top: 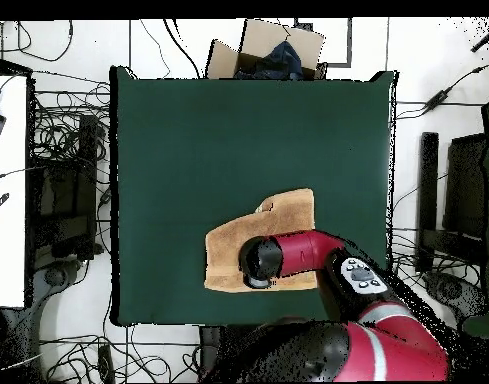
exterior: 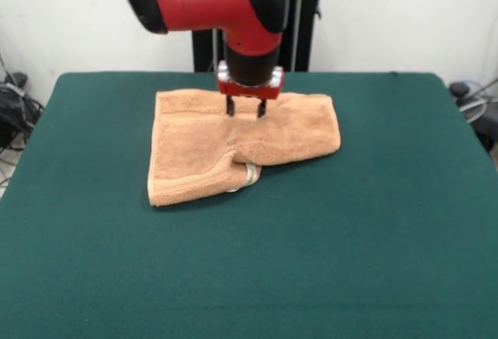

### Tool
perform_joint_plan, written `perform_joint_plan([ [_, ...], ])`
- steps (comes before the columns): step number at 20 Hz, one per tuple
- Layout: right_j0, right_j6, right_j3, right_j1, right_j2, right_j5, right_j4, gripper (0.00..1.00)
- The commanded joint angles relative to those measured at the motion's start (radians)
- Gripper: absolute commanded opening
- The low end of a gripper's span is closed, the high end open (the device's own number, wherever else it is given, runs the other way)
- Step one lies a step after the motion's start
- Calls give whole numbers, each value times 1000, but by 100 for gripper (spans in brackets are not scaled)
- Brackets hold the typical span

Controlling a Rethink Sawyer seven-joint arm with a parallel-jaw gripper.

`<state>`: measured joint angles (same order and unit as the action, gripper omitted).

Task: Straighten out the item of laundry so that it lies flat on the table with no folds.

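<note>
The peach-orange towel (exterior: 194, 148) lies on the far middle of the dark green table (exterior: 373, 230). It is not flat: its right part is folded over at an angle, with a ridge running toward the front edge. A small white tag (exterior: 250, 174) pokes out under that fold. My gripper (exterior: 246, 112) points straight down over the towel's far edge, fingers apart, tips at the cloth's surface. In the overhead view the towel (top: 290, 212) lies near the table's (top: 238, 130) lower edge, and the arm's wrist (top: 260, 260) covers the gripper.
A cardboard box (top: 268, 48) stands beyond the table's top edge in the overhead view. Cables (top: 63, 150) lie on the floor to the sides. A white surface (top: 6, 190) is at the left.
</note>
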<state>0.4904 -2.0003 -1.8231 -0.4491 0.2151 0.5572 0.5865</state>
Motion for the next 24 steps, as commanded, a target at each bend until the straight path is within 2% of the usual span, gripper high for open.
perform_joint_plan([
  [1,-96,-214,-8,-77,-24,38,-137,100],
  [4,-133,-239,-24,-81,-59,-24,-152,100],
  [8,-189,-288,-8,-22,-99,-142,-167,100],
  [15,-226,-253,19,-20,-125,-110,-259,100],
  [24,-287,-269,60,29,-168,-197,-332,100],
])
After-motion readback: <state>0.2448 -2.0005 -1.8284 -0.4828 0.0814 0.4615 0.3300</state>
